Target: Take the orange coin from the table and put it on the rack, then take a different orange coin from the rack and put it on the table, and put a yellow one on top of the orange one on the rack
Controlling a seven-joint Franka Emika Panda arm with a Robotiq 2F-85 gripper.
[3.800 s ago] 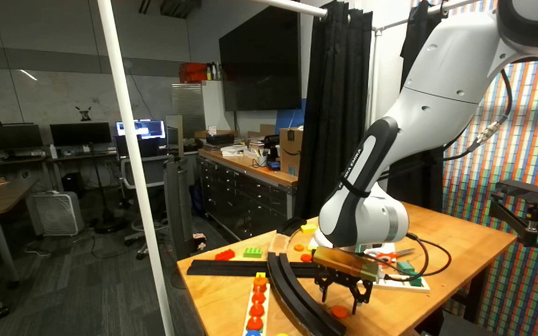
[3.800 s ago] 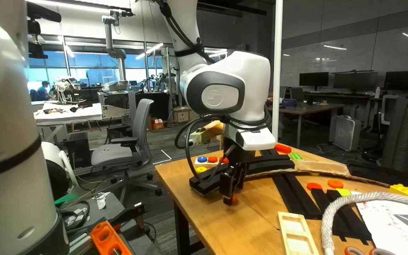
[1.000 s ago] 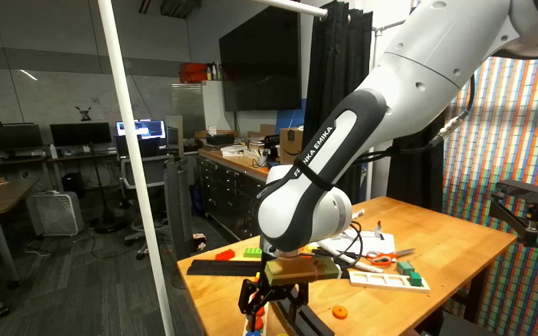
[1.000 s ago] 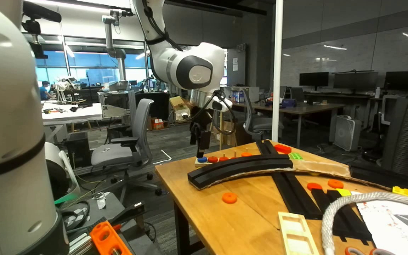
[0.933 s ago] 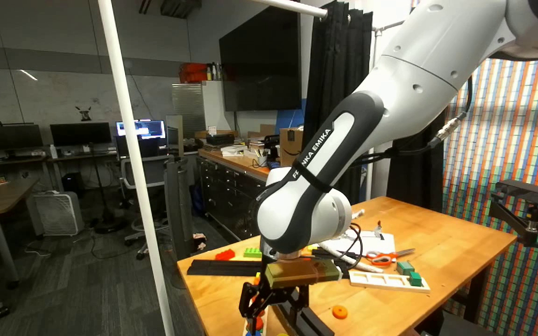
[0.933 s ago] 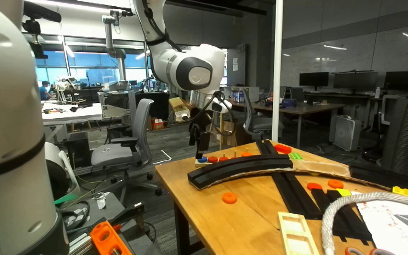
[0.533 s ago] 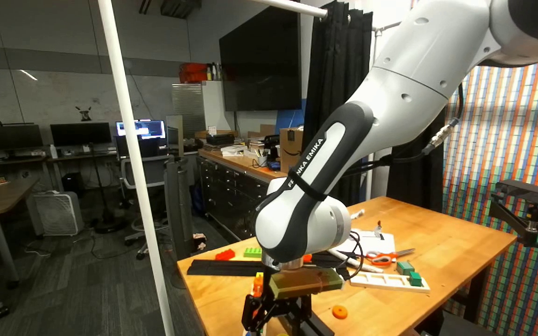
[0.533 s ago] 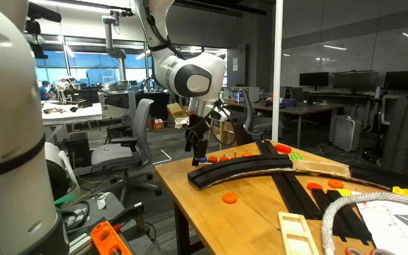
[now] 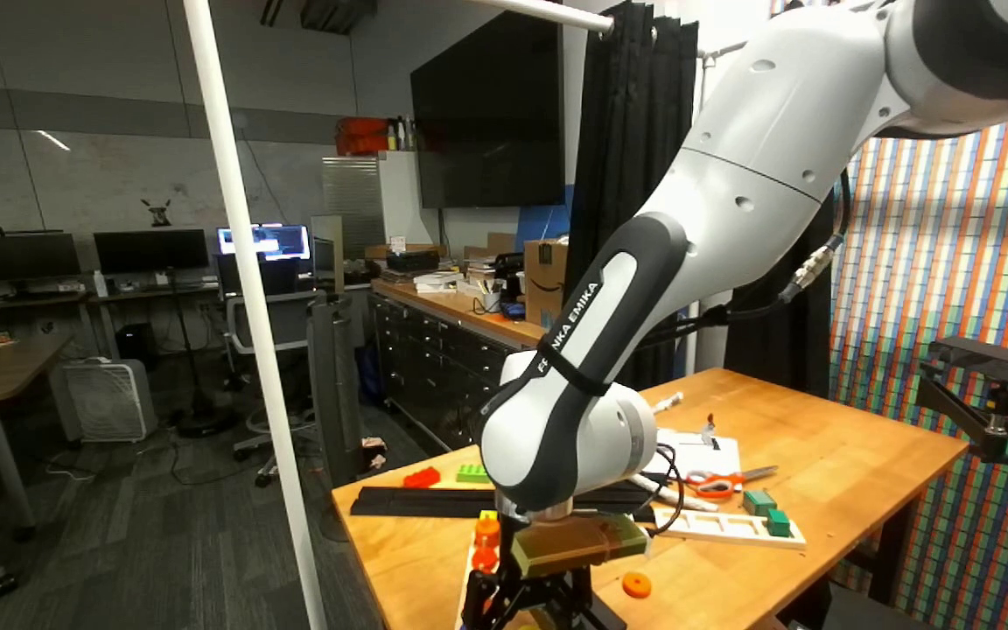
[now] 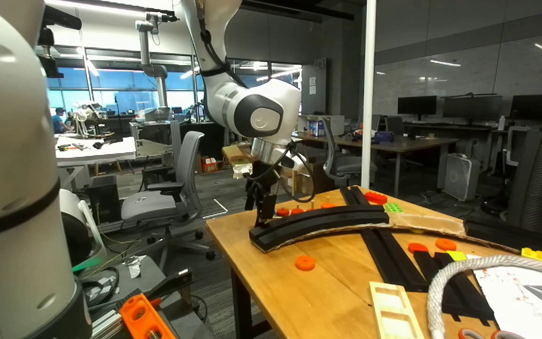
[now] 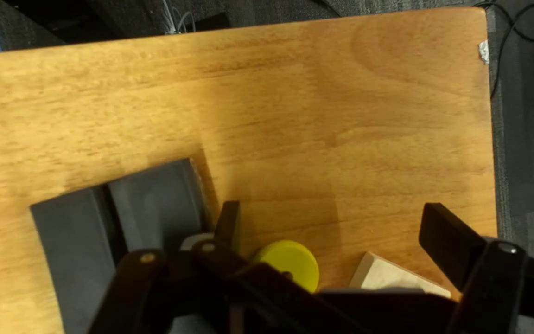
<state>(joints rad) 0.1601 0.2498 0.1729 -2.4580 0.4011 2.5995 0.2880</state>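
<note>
The pincer (image 11: 329, 215) is spread wide over the bench (image 11: 341, 116). The yellow disc (image 11: 297, 260) (partly hidden by the pincer) is seen beside the black curved track (image 10: 318, 223); an orange disc (image 10: 305, 263) is seen near it.

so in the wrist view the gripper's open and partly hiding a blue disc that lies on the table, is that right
Not quite: the wrist view shows a yellow disc, not a blue one. The rest is right: it lies on the table, partly hidden by the gripper, which is open.
</note>
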